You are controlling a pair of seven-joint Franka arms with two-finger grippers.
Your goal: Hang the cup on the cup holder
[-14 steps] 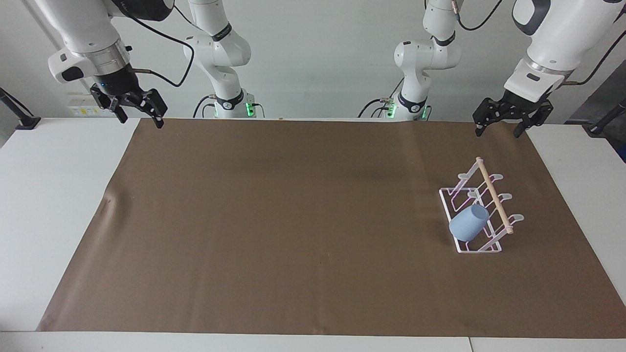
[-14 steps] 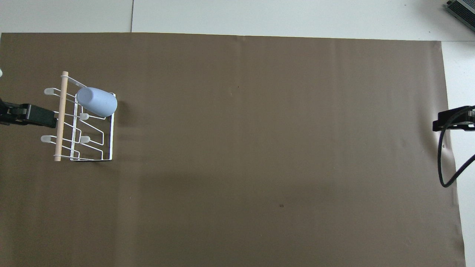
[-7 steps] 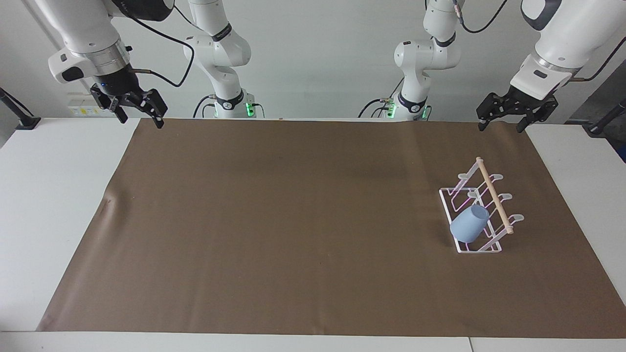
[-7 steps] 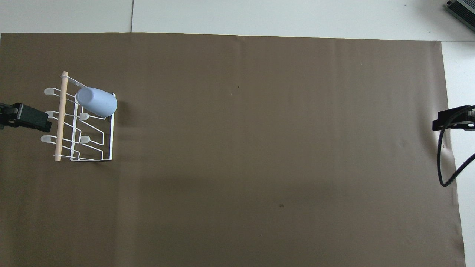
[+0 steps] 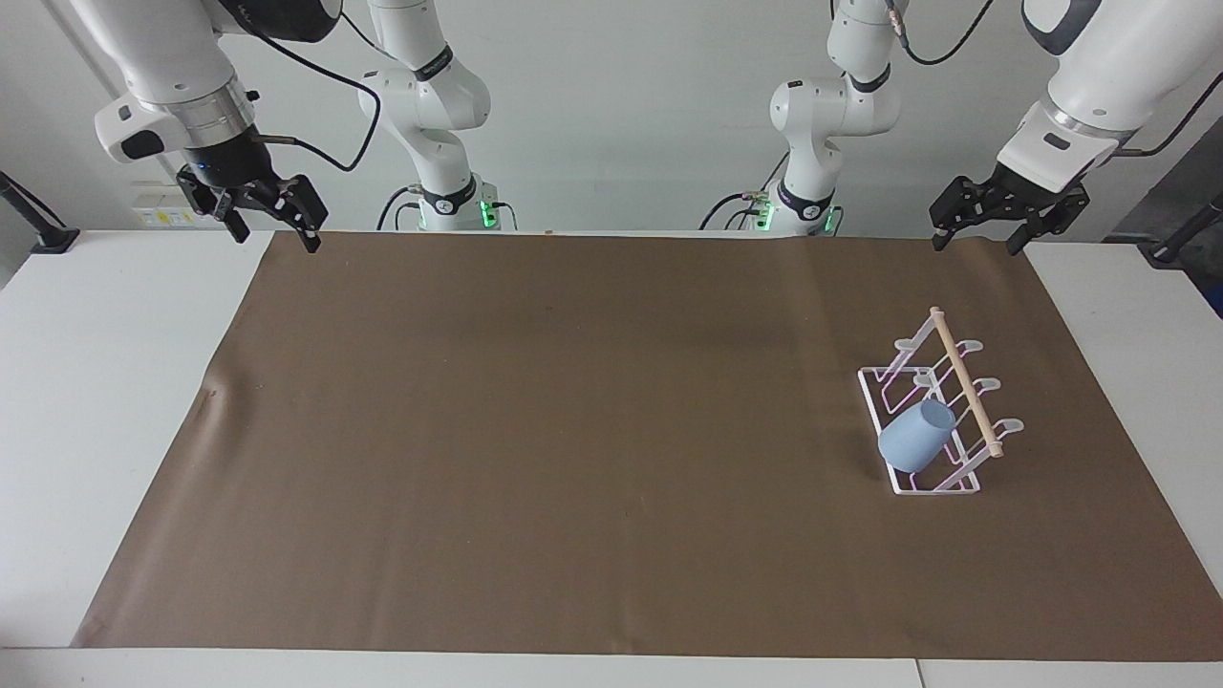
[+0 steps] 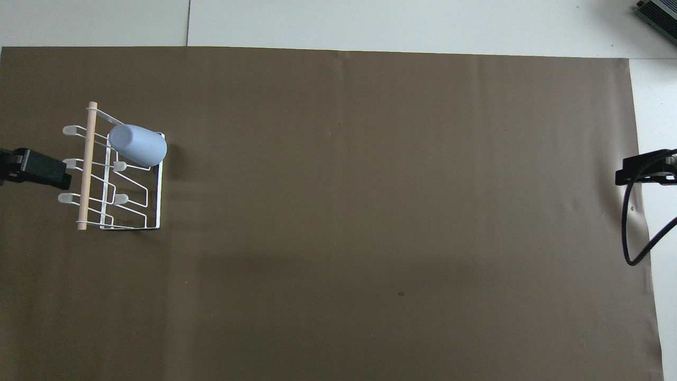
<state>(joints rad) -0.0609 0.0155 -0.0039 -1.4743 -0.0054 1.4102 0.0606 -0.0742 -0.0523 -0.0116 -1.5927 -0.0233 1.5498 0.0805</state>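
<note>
Item: small matte light-blue handleless cup (image 5: 915, 446), hung tilted on a slanted prong of the white wire cup holder (image 5: 941, 483) with pale wooden dowel, which stood on the brown table mat (image 5: 573, 430) toward the left arm's end.
Left gripper (image 5: 984, 244): raised near the cup holder, jaws wide, empty.
Right gripper (image 5: 277, 234): raised over the mat's edge at the right arm's end, waiting, jaws wide, empty.
</note>
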